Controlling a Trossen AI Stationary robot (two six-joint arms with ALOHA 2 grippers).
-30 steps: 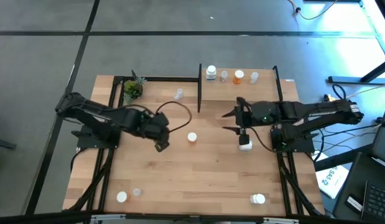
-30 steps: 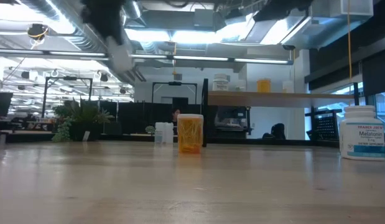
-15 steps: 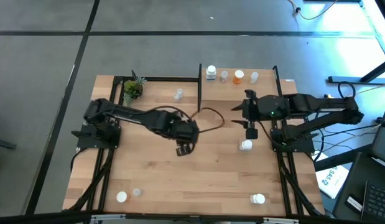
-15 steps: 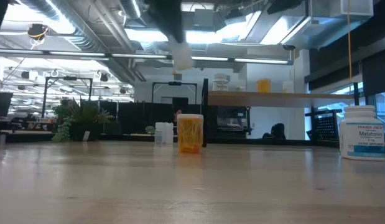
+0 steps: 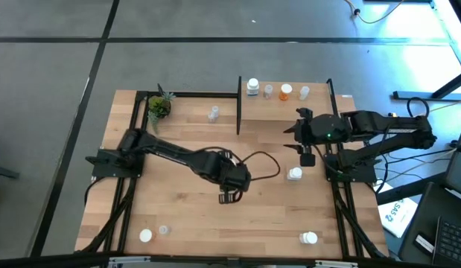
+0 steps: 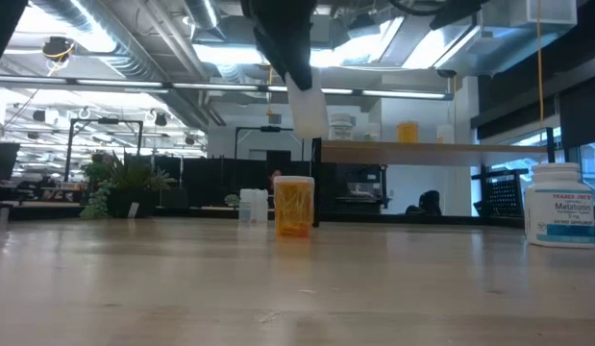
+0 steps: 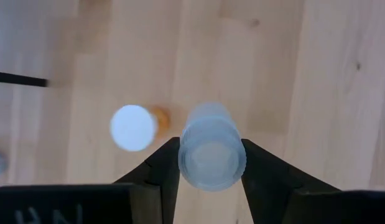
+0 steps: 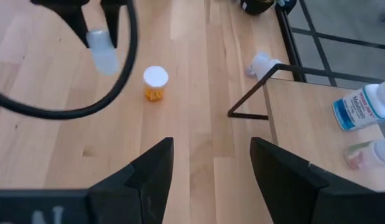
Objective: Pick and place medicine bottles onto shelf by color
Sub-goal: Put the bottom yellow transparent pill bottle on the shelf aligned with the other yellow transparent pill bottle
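My left gripper (image 5: pixel 229 196) is over the middle of the table, shut on a clear medicine bottle (image 7: pixel 212 147), which also shows in the low view (image 6: pixel 307 112) and the right wrist view (image 8: pixel 103 52). An orange bottle with a white cap (image 7: pixel 135 126) stands on the table beside it, on its base (image 6: pixel 294 206). My right gripper (image 8: pixel 211 168) is open and empty, near the shelf (image 5: pixel 319 108), above and beyond a white bottle (image 5: pixel 294 173). The shelf carries several bottles, among them a white one (image 5: pixel 252 87) and an orange one (image 5: pixel 286 91). My left gripper pinches the clear bottle's round wall (image 7: pixel 183 149) between its two fingers, one on each side. The fingers (image 8: pixel 111 15) come from above, pointing down. The bottle hangs below them, slightly tilted, lifted clear of the table.
A small potted plant (image 5: pixel 159 106) and a clear bottle (image 5: pixel 214 113) stand at the back left. More bottles stand at the front left (image 5: pixel 145 235) and front right (image 5: pixel 309 238). Black posts (image 5: pixel 238 104) frame the shelf. A cable (image 5: pixel 261 160) loops off the left arm.
My left gripper has gone toward the table's right and near edges with the clear bottle held clear of the table, passing over the orange bottle. My right gripper has drawn back toward the right edge, away from the white bottle, which stays standing on the table.
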